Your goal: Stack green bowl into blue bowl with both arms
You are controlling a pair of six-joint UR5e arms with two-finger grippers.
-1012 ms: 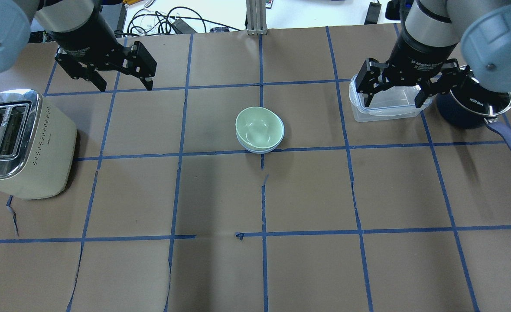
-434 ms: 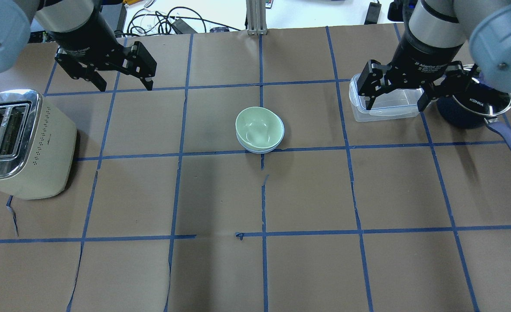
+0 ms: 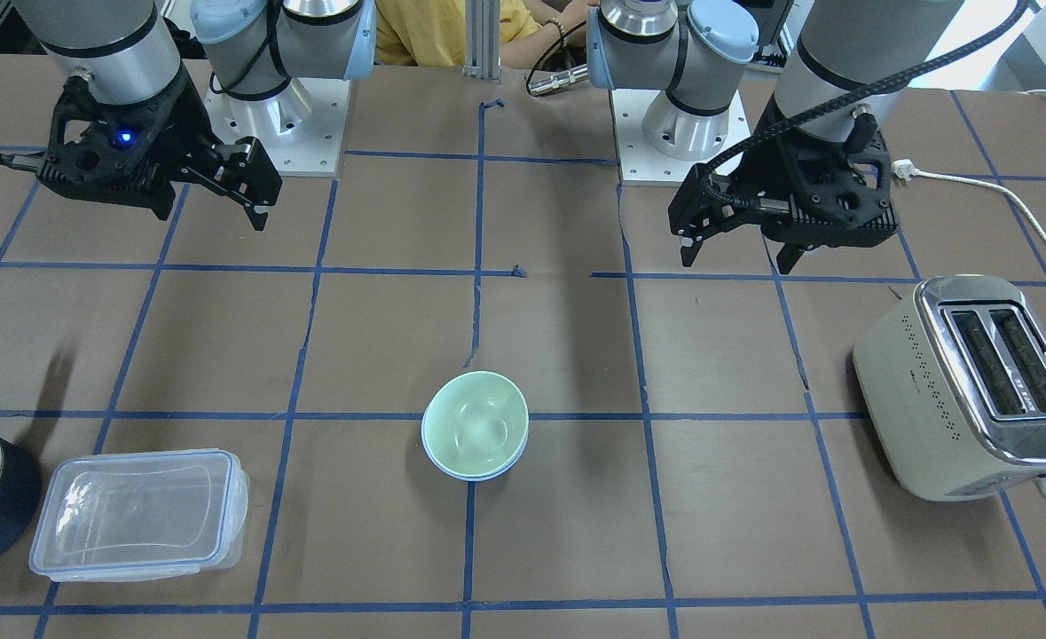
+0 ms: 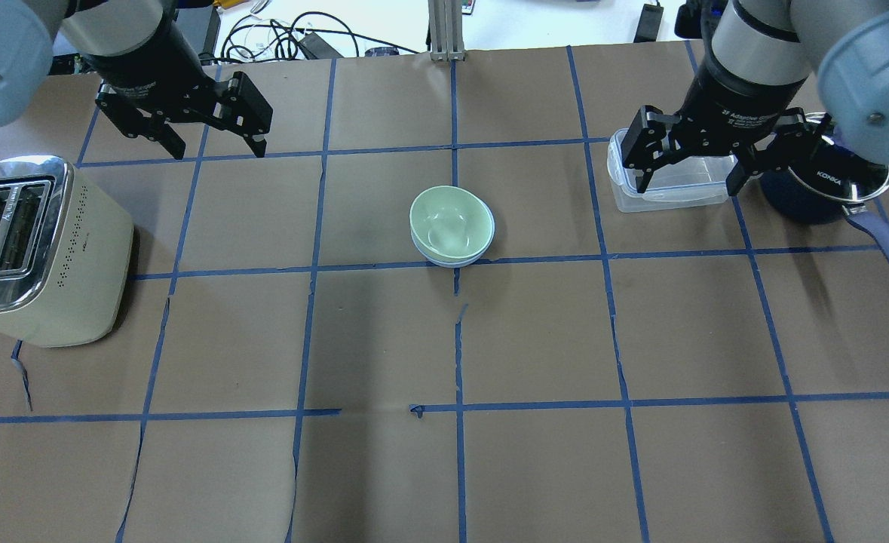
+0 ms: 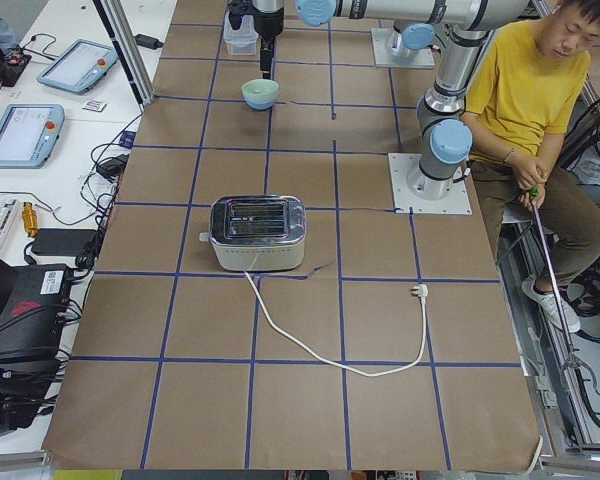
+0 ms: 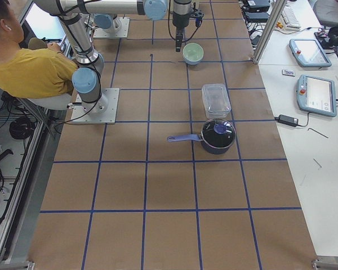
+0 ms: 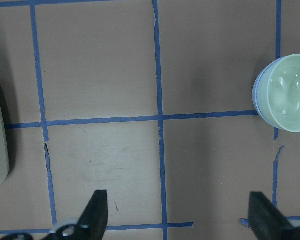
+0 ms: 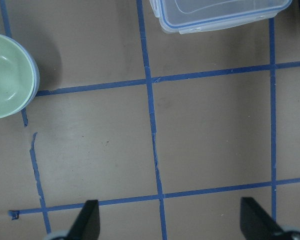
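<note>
Brown paper covers the bench [image 4: 534, 467], and at its middle we see the green bowl [image 4: 450, 223] nested inside the blue bowl [image 3: 475, 476], so we judge the stacking step done. The left gripper [image 4: 218, 151] and the right gripper [image 4: 687, 188] both hang empty with jaws wide apart, well clear on either side. Next, we reckon, the arms just need parking without brushing the stack, and perhaps a check that the green bowl sits level.
</note>
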